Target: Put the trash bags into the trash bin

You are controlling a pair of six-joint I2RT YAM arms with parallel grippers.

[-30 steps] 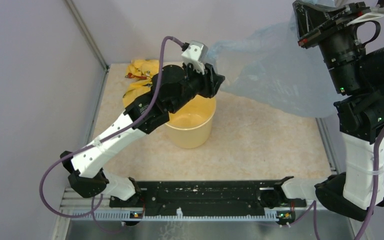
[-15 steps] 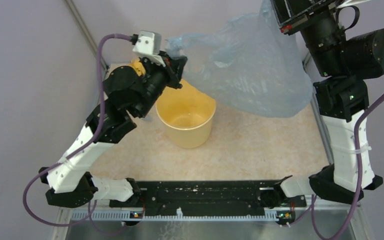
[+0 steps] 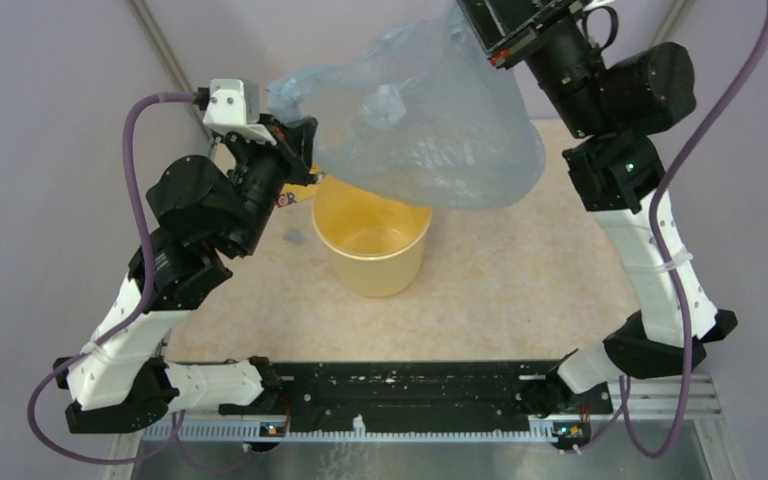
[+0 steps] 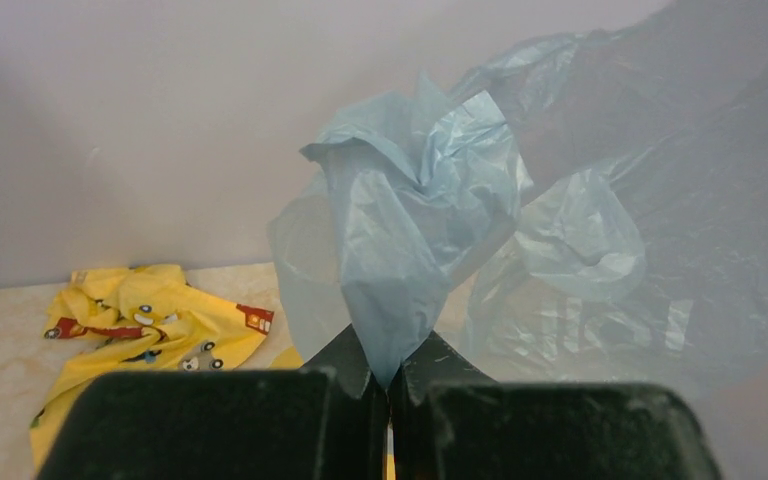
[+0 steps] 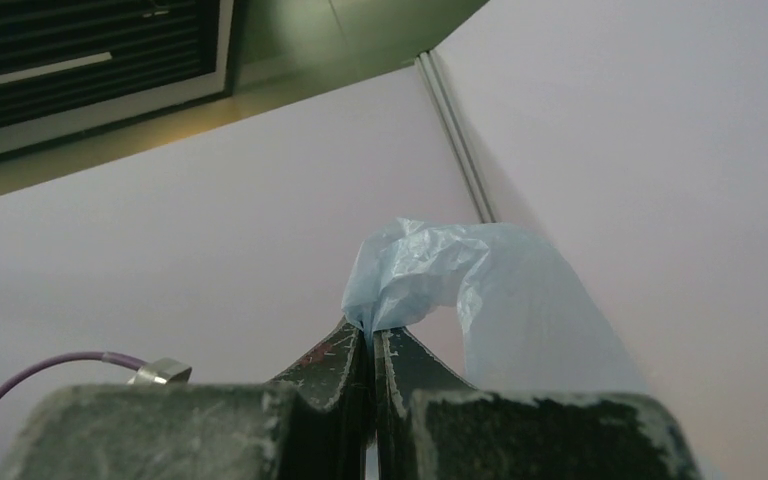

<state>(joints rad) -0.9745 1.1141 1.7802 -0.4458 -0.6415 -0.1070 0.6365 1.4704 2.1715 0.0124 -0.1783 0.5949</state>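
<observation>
The pale blue-grey trash bag (image 3: 430, 120) hangs spread in the air between both grippers, its lower edge over the far rim of the pale yellow trash bin (image 3: 375, 250). My left gripper (image 3: 302, 140) is shut on the bag's left edge; its wrist view shows film (image 4: 410, 230) bunched between the closed fingers (image 4: 392, 375). My right gripper (image 3: 480, 25) is shut on the bag's upper right edge, high near the top of the top view; its wrist view shows film (image 5: 410, 275) pinched at the fingertips (image 5: 372, 335).
A yellow cloth with red and grey marks (image 4: 140, 320) lies on the table at the back left, mostly hidden behind my left arm in the top view. Grey walls enclose the table at the back and left. A black rail (image 3: 410, 385) runs along the near edge.
Both grippers have moved left with the bag. The bag shifted from right of the bin to hang over its far rim. The left arm has drawn back and risen.
</observation>
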